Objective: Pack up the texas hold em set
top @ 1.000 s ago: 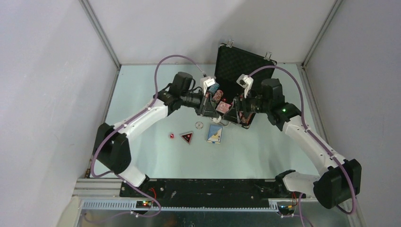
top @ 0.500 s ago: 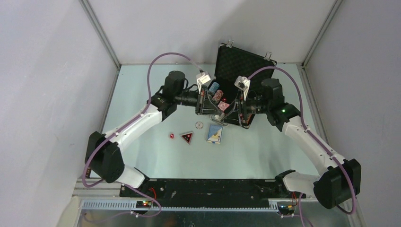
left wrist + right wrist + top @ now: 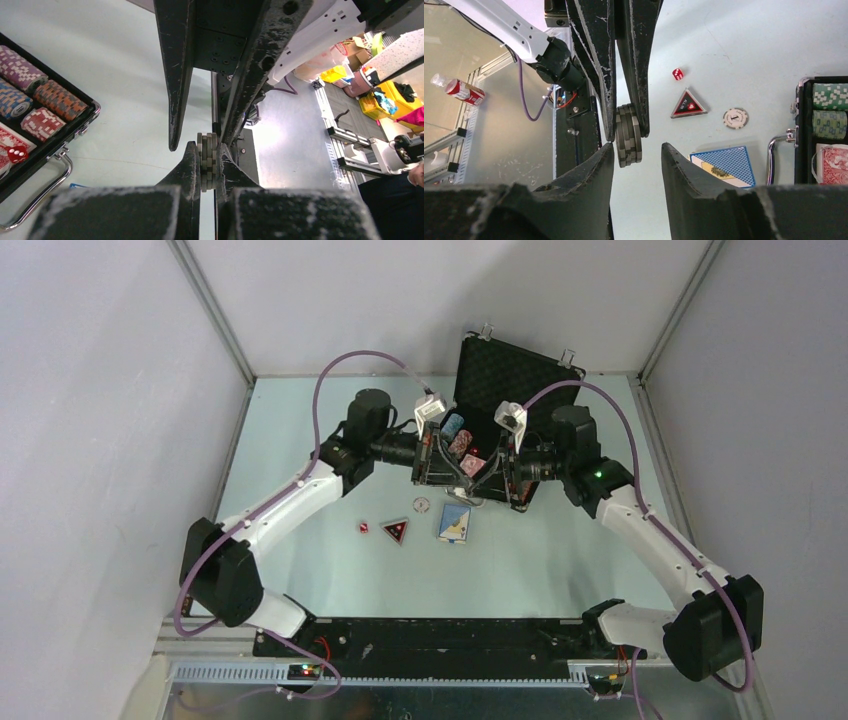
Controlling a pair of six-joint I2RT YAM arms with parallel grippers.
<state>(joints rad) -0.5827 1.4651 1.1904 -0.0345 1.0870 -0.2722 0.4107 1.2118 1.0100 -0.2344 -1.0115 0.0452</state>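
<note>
Both arms meet nose to nose at the near edge of the open case [image 3: 515, 370]. The left gripper [image 3: 207, 156] has the goods: its jaws are pinched tight on a small stack of dark chips [image 3: 628, 135]. The chips are held on edge above the surface [image 3: 300, 440], just in front of the case handle [image 3: 774, 150].

The right gripper [image 3: 636, 150] faces it from the other side with its jaws part open, straddling the stack. One finger [image 3: 599, 162] sits just beside the chips and the other [image 3: 674, 160] stands apart from them, so there is no grip on that side.

Below them on the surface, the die [image 3: 677, 74], triangle [image 3: 687, 105] and button [image 3: 735, 118] lie in a loose row. The blue deck [image 3: 724, 165] lies flat near the handle. Inside the case, green chips [image 3: 830, 97] fill their slots, with the red deck [image 3: 834, 162] right beside them.
</note>
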